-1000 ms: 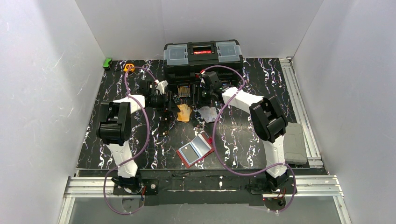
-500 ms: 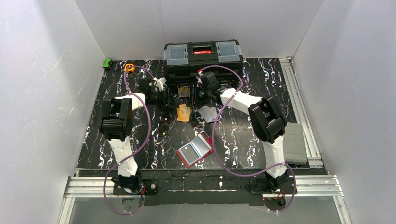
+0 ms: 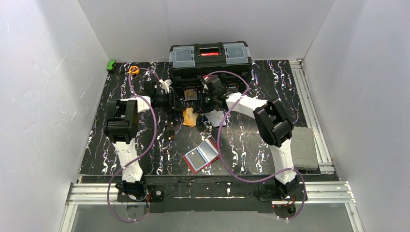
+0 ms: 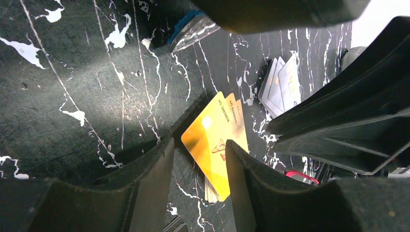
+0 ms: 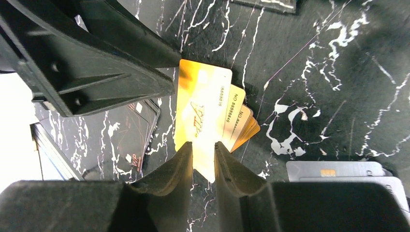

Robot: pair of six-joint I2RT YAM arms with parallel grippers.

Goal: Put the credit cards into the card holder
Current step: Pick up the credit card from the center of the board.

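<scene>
Top view. Card holder (image 3: 203,154) lies open on the black marbled table (image 3: 270,82), a little toward the 6 o'clock edge. Red rim, greyish pockets facing up.

Orange cards (image 3: 190,117) sit in a fanned pile at about 12 o'clock from the card holder, well apart from it. Grey cards (image 3: 216,117) lie at 3 o'clock of the orange pile, near it but not touching. The black toolbox (image 3: 210,58) stands at the 12 o'clock edge with its lid down. The scissors are out toward 10 o'clock, with a small green thing (image 3: 111,65) at their 9 o'clock.

Both arms reach toward 12 o'clock. Their claws face each other above the orange pile, the left from 9 o'clock and the right from 3 o'clock.

Left claw (image 4: 199,145): fingers (image 4: 150,183) spread. The top orange card shows flat in the gap below the tips. It pinches nothing. Whether the tips touch the card, cannot tell.

Right claw (image 5: 203,150): fingers (image 5: 179,183) drawn close, with a thin slit left between them. The top orange card shows face-up through the slit. No pinch is visible. In this view the grey cards lie at 4 o'clock.
</scene>
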